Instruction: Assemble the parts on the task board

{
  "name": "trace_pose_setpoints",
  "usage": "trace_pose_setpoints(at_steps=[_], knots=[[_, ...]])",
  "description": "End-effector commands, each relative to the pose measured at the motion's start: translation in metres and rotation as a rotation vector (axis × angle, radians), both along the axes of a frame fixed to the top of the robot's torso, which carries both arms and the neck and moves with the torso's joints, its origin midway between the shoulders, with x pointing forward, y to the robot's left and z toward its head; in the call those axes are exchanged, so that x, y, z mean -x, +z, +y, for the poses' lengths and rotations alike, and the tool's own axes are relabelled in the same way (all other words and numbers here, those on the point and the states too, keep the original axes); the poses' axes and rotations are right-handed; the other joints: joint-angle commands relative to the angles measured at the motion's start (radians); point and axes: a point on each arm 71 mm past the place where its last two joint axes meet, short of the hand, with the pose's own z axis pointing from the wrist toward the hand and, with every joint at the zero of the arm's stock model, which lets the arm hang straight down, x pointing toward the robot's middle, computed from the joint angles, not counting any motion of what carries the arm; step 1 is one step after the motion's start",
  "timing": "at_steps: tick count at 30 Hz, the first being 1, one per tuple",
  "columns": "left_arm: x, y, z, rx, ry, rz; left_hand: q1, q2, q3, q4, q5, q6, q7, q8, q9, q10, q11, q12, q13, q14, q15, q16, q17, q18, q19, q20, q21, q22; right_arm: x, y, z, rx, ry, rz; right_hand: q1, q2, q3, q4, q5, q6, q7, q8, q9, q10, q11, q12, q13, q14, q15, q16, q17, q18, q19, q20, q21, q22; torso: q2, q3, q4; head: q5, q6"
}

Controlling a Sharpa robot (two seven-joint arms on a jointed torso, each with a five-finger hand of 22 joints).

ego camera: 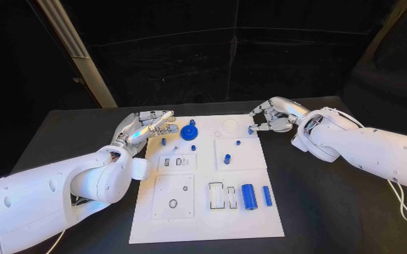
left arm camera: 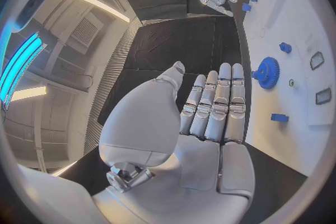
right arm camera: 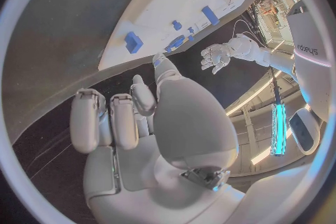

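While its fingers lie straight and empty, left hand (left arm camera: 210, 117) beside task board (ego camera: 254, 219); right hand (ego camera: 273, 117) curled, empty.

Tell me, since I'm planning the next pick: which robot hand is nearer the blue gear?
Left. The left robot hand hovers just beside the blue gear; the right robot hand is across the board.

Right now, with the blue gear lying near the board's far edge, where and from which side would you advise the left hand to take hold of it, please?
I would grip the blue gear by its toothed rim, coming from above. It seems to lie flat on the task board with a raised hub, so only rim and hub offer purchase. The left hand sits just beside it, fingers apart and holding nothing.
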Motion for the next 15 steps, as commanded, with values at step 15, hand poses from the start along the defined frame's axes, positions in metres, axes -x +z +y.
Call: trace_pose_setpoints(at_steps=[15], knots=[[0.0, 0.0, -0.003, 0.005, -0.018, -0.005, 0.004, 0.008, -0.001, -0.007, -0.005, -0.004, 0.003, -0.005, -0.001, -0.001, 0.005, -0.007, -0.001, -0.005, -0.001, -0.005, -0.001, 0.014, -0.004, 0.0, -0.004, -0.002, -0.004, -0.019, -0.003, 0.022, 0.013, 0.07, 0.007, 0.003, -0.005, -0.007, 0.002, -0.007, 0.0, 0.0, -0.002, -0.009, 0.001, -0.012, -0.005, 0.058, 0.002, -0.007, 0.038, -0.009, -0.01, -0.001, -0.003, -0.005, -0.001, -0.0046, 0.0008, -0.002, -0.004]])
